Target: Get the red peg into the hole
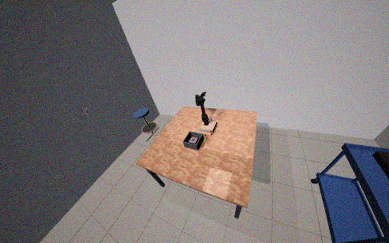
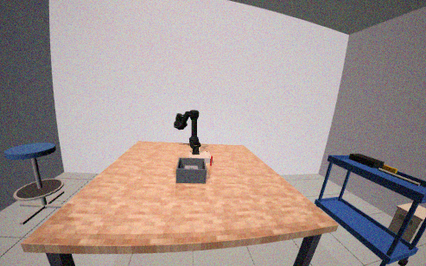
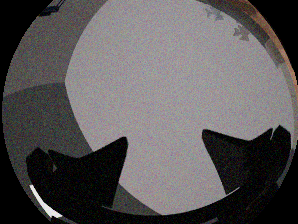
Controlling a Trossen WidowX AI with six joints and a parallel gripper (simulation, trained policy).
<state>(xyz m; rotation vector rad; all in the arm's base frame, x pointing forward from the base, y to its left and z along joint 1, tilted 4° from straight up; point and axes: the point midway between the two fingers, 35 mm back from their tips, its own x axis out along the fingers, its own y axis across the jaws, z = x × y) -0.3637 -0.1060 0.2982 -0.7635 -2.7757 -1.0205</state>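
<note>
The red peg stands upright on the table, close to the pale block under the arm's base. The open dark grey box sits on the table in front of the arm, left of the peg in the top and exterior views. A light plate shows at its bottom; its hole is too small to make out clearly. My gripper is raised high above the table, away from peg and box. Its fingers are wide apart in the wrist view, with nothing between them.
The pale base block lies just behind the peg. The wooden table carries it all. A blue stool stands off to the left and a blue cart to the right.
</note>
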